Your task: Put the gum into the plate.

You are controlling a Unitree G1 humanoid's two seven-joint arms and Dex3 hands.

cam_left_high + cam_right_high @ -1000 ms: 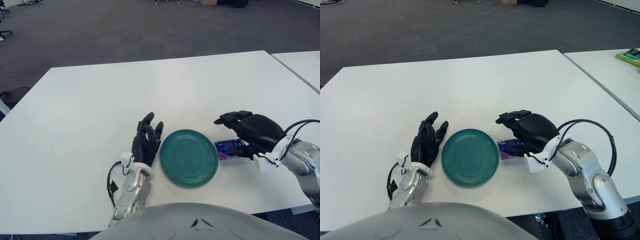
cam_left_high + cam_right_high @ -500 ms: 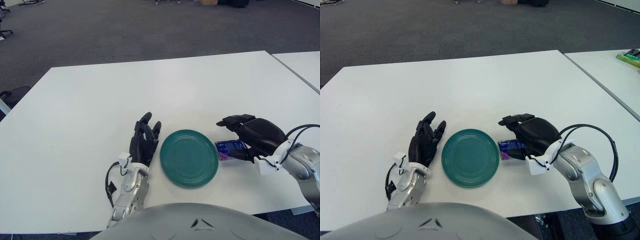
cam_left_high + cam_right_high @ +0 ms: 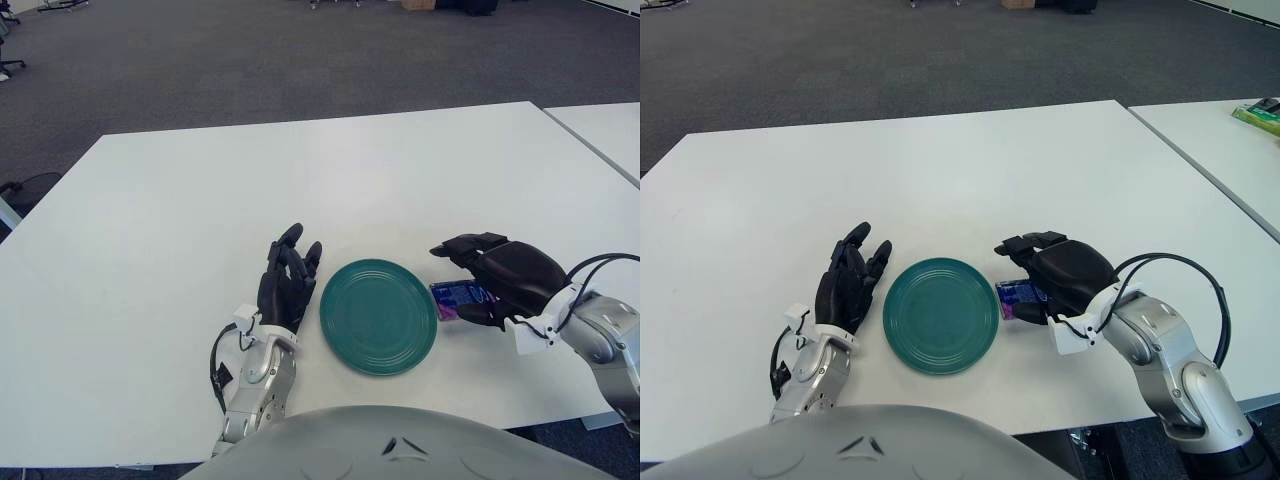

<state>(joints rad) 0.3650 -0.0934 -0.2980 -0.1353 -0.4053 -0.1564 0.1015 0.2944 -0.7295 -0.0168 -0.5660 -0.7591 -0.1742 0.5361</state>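
A round green plate [image 3: 378, 316] lies empty on the white table [image 3: 300, 180], near the front edge. Just right of it a purple-blue gum pack [image 3: 455, 297] lies flat on the table, touching or nearly touching the plate's rim. My right hand [image 3: 456, 282] hangs low over the pack's right half, its fingers [image 3: 462, 243] stretched past the far side and the thumb at the near side. White table shows between the fingers and the pack, so the hand is open around it. My left hand [image 3: 288, 272] shows left of the plate, fingers relaxed and holding nothing.
A second white table [image 3: 610, 125] stands close on the right across a narrow gap, with a green object [image 3: 1260, 114] on it. Grey carpet lies beyond the far edge. The table's front edge runs close below both hands.
My right hand has sunk a little lower over the gum pack, thumb nearer its front edge. The left hand stayed about where it was. Gum and plate have not moved.
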